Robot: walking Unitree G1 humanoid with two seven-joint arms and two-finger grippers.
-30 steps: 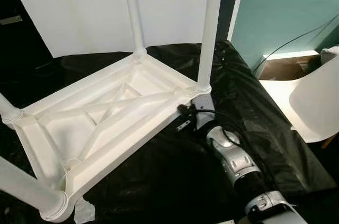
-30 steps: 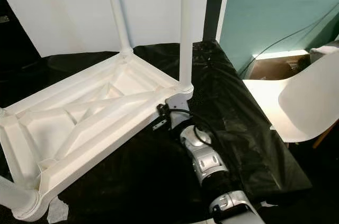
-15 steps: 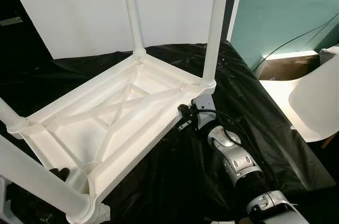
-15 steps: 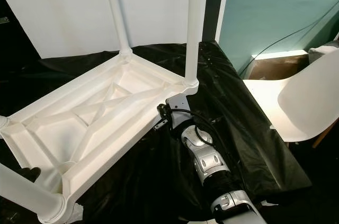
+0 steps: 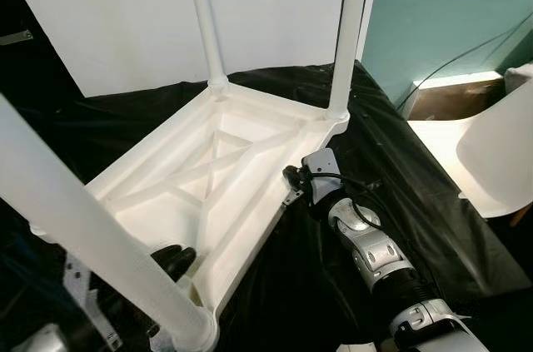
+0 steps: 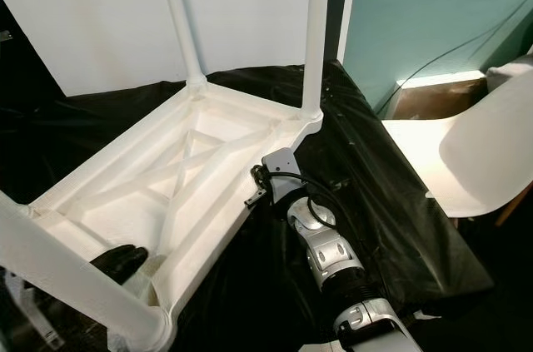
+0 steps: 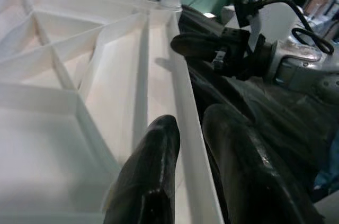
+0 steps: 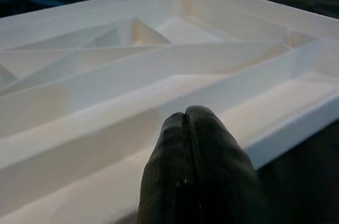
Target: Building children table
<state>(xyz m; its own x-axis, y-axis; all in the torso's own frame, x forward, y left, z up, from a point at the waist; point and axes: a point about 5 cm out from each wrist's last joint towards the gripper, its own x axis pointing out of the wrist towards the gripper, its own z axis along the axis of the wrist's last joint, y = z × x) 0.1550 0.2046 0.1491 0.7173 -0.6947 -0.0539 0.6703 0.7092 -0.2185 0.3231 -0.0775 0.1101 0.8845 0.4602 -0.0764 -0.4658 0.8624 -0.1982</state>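
The white children's table (image 5: 218, 171) lies upside down and tilted on black sheeting, with its ribbed underside facing up. Two legs (image 5: 348, 32) rise at the far corners. A third leg (image 5: 100, 244) slants across the near left. My left gripper (image 5: 173, 262) is open over the table's near end; its two black fingers (image 7: 153, 181) hold nothing. My right gripper (image 5: 291, 184) sits against the table's right long edge. Its fingertips (image 8: 193, 171) are pressed together just in front of that edge.
A white chair (image 5: 500, 152) stands on the right, with a cardboard box (image 5: 445, 101) and a cable by the teal wall. A white board (image 5: 125, 19) leans behind the table. Crumpled black plastic sheeting (image 5: 400, 177) covers the surface.
The table's near end has risen and swung round, so the near leg now slants across the left foreground. My left gripper has come into view over the near end. The right gripper stays at the right edge.
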